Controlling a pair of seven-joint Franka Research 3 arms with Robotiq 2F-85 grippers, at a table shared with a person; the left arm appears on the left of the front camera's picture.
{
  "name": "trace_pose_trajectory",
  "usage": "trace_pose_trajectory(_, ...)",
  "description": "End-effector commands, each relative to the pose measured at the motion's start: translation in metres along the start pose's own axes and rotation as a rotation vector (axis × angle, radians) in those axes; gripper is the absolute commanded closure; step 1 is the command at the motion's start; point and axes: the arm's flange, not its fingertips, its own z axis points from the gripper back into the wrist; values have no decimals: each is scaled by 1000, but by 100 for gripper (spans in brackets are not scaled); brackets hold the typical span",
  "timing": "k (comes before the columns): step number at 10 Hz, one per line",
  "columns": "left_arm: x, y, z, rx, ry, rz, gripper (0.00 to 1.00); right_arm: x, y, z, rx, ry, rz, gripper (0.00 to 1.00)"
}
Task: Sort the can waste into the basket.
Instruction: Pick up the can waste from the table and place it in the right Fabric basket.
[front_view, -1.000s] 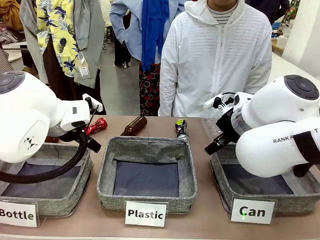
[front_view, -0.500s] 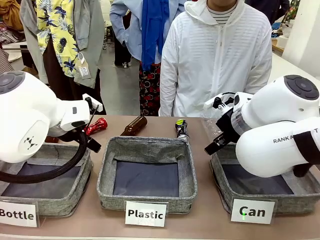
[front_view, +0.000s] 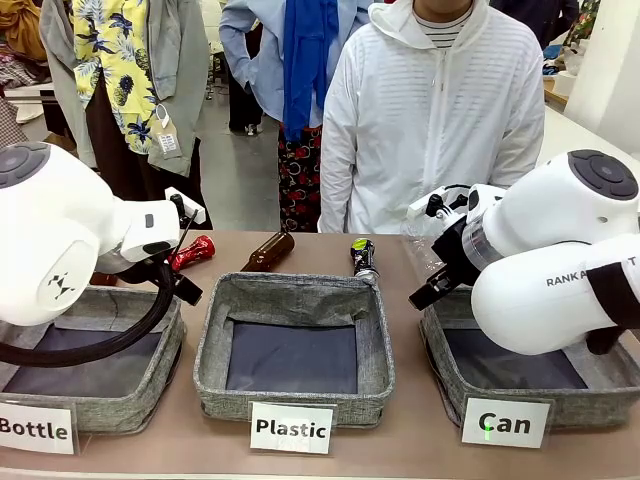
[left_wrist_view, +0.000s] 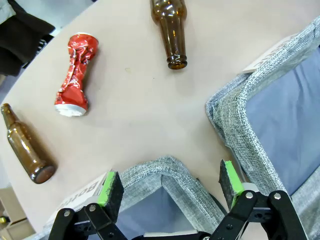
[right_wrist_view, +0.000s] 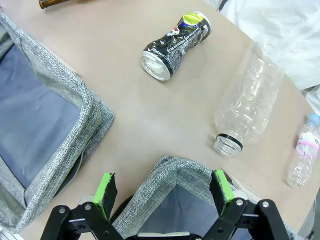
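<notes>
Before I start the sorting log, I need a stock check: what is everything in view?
Can basket: one, grey with blue lining, front right
Plastic basket: one, same, front middle
Bottle basket: one, same, front left
red can: one, crushed, behind Bottle basket
black can: one, crushed, behind Plastic basket
brown glass bottles: two, near red can
clear plastic bottles: two, beyond Can basket
person: one, white jacket, far side
left gripper: one, black, green pads, open over Bottle basket
right gripper: one, same, open over Can basket

Front camera looks across the table (front_view: 410, 440); both wrist cameras peer down close, sharing the middle basket (front_view: 300, 290).
</notes>
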Motion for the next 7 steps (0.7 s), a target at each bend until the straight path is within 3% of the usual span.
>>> trace_pose_trajectory(1, 0, 0, 0, 0, 0, 0, 0, 0, 0, 0, 0, 0, 0, 0)
trace_pose_trajectory(2, 0, 0, 0, 0, 0, 0, 0, 0, 0, 0, 0, 0, 0, 0)
trace_pose_trajectory(4, 21, -2, 49, -50, -75, -12, 0, 22, 5, 55, 36, -56, -32, 0)
trace_pose_trajectory(5, 35, -12, 88, -70, -106, 45, 0, 30, 11, 92, 84, -64, -121, 0)
trace_pose_trajectory(6, 44, -20, 124, -87, -53, 158, 0, 33, 16, 122, 135, -60, -219, 0)
trace_pose_trajectory(7, 35, -17, 155, -140, -66, 201, 0, 27, 19, 149, 186, -45, -299, 0)
